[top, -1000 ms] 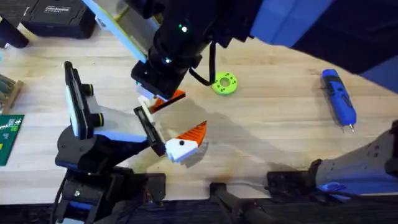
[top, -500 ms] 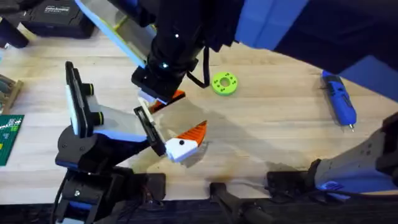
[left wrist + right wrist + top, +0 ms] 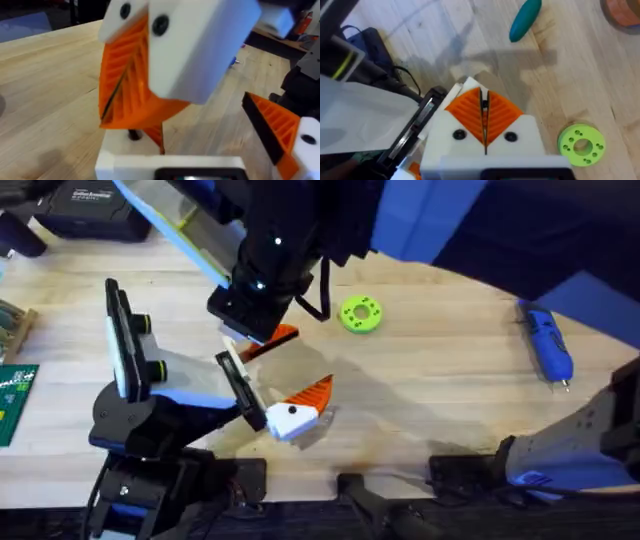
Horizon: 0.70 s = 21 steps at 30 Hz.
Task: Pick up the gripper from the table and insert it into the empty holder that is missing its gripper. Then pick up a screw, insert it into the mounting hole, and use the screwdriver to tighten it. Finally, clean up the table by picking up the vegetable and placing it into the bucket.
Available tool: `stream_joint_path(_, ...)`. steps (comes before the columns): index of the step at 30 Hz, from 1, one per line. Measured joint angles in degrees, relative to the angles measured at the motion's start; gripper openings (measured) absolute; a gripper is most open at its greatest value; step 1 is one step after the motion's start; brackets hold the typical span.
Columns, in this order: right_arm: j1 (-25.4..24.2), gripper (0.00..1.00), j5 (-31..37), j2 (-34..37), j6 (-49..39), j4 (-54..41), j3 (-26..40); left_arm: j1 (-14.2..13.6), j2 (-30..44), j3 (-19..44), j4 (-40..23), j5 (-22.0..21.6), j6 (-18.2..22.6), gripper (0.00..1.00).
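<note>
While centre frame: right gripper [image 3: 484, 117] clenched on a small screw, over left gripper [image 3: 300, 402], released; green disc [image 3: 361, 314] right.

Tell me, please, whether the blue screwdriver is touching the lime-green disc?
Apart. The overhead view shows the screwdriver lying toward the table's right side, with a broad stretch of bare table between it and the lime-green disc.

Nothing here can be read. The black case [image 3: 88, 208] beyond the end effectors carries a pale label, but its letters are too blurred to make out. The green board [image 3: 12, 400] at the bench edge has white markings, also too small to read.
</note>
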Motion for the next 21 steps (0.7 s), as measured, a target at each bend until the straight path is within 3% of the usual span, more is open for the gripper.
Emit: stream_joint_path(21, 0.0, 0.007, 0.0, 0.2, 0.0, -1.5, 0.0, -0.2, 0.0, 0.0, -0.1, 1.3, 0.0, 0.986)
